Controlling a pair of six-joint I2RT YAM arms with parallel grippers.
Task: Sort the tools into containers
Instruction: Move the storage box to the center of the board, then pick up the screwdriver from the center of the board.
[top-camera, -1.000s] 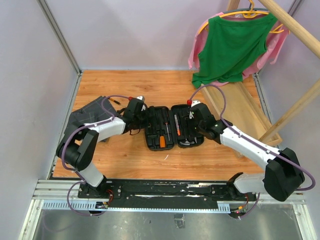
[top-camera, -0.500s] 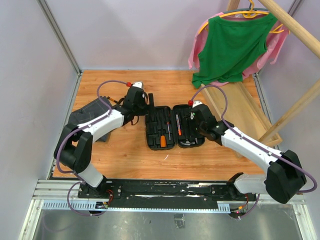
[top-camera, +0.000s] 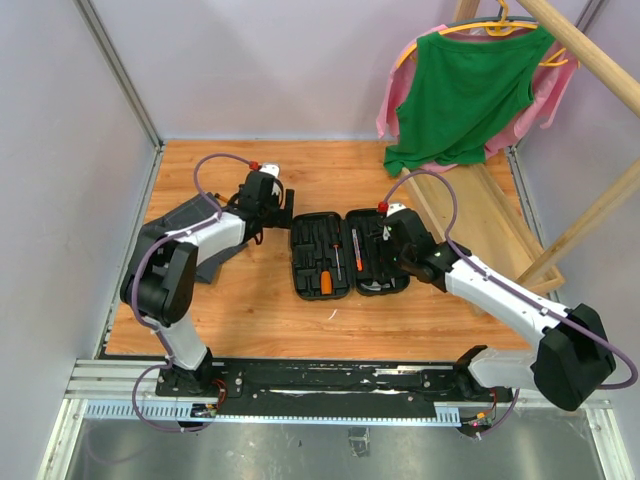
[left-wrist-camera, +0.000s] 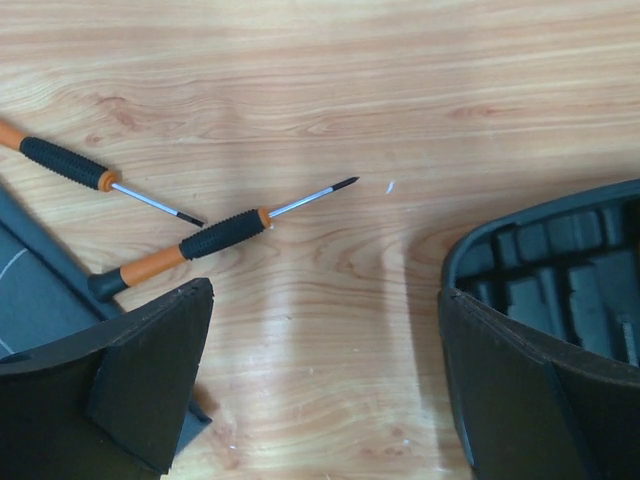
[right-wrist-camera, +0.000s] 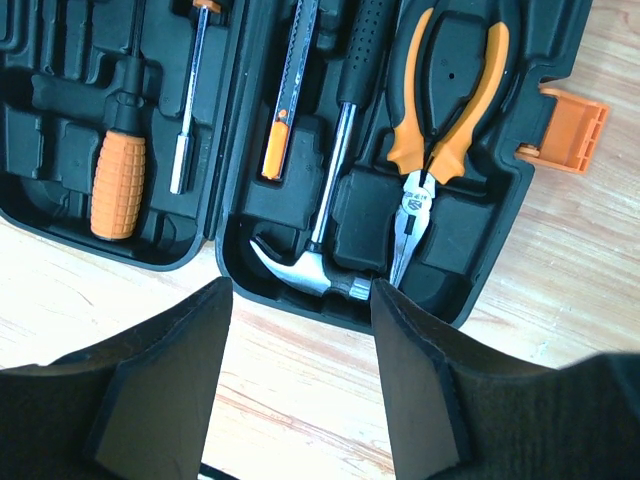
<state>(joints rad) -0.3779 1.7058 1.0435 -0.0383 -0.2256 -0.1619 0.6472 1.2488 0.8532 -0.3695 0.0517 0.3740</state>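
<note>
The left gripper hangs over bare wooden table. Its fingers are spread wide with nothing between them. Just beyond its fingers, two thin screwdrivers with orange and black handles lie loose on the wood. The nearer one has its handle end at the edge of a dark grey cloth. A corner of the open black tool case shows beside the gripper's right finger.

The right gripper hovers above the near rim of the same case. Its fingers are partly apart and hold nothing. Below it, in the right half of the case, a steel claw hammer sits in its slot. Orange-handled pliers sit beside the hammer. A stubby orange-handled driver sits in the left half. An orange latch sticks out from the case's right edge.
</note>
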